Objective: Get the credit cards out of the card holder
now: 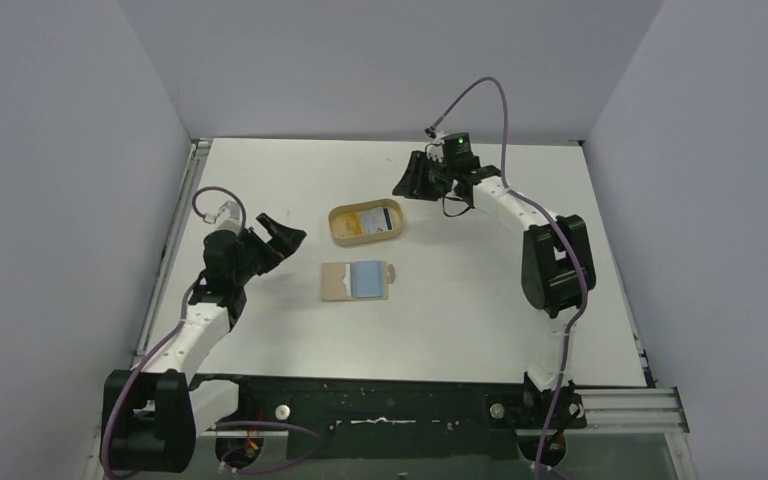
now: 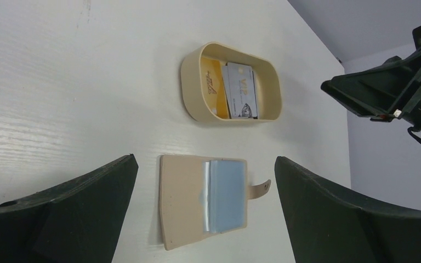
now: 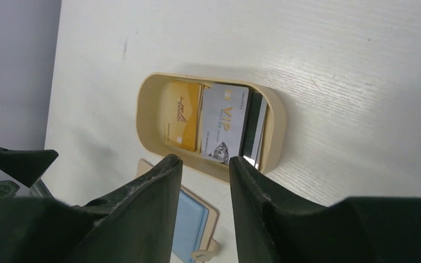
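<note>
A white counter (image 1: pixel 460 330), walled in grey on three sides, carries the scene. The left arm (image 1: pixel 195 330) reaches in from the near left corner. The right arm (image 1: pixel 550 250) bends round from the right toward the far middle.

The left pincer (image 1: pixel 278 243) hangs spread wide and empty above the counter. It sits left of the card holder (image 1: pixel 355 281), which shows between its two fingers in the wrist view. The right pincer (image 1: pixel 410 180) hovers at the far right of an oval tan tray (image 1: pixel 332 225). Its fingers are parted by a narrow gap and pinch nothing.

The tray sits near the counter's centre. On its near side, close by but apart, the card holder lies unfolded and flat. Its light blue panel (image 2: pixel 227 194) faces up and its snap tab (image 2: pixel 260 187) points right.

The credit cards (image 2: pixel 233 90) lie inside the tray, side by side and partly overlapping. One is yellow-orange (image 3: pixel 181 115) and one is pale with "VIP" print (image 3: pixel 222 126). A dark-striped edge (image 3: pixel 252 129) shows beneath the pale one.
</note>
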Robot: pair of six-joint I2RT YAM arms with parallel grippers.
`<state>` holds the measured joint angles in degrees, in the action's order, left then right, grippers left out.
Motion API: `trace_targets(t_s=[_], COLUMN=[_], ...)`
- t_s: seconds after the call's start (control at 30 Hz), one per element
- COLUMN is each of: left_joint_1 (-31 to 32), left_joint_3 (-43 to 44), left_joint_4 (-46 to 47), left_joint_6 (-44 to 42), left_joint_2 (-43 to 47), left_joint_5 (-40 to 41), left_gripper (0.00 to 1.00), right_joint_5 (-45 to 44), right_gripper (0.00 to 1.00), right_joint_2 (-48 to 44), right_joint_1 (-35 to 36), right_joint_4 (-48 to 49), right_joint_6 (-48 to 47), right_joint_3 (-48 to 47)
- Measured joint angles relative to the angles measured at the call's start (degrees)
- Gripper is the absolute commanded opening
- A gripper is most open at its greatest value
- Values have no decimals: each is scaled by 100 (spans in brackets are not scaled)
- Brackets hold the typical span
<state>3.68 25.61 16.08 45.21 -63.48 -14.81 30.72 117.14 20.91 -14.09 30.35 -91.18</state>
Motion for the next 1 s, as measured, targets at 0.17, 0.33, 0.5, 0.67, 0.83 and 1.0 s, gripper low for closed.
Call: trace_targets(t_s=[0.17,0.33,0.5,0.67,0.83,1.0], left_joint_1=[-11,-81,-146,-162,-162,-168], left_joint_3=[291,796,1283,1611,2009,2177], left_joint_4=[-522,-1143,-1672,-2216,-2863,-3165], left_joint_6=[-28,-166,-323,-472,-713,-868], left_joint_2=[184,284,284,295,306,385], left_joint_5=[52,81,-70,-175,-151,-55], left_gripper=[97,97,97,97,97,97], right_joint_5=[-146,-334,-634,-994,-1244,-1386], right_gripper=[99,100,100,100,100,100], right_joint_2=[-612,-1436,-2385,-3296,-3893,-4046], right_joint_1=[2,-4,-57,-129,-254,-291], right_joint_4=[-61,-234,-750,-1408,-1834,-1934], right_joint_6=[-122,-334,-579,-610,-483,-343], right_joint_3=[192,835,1408,1615,1718,1923])
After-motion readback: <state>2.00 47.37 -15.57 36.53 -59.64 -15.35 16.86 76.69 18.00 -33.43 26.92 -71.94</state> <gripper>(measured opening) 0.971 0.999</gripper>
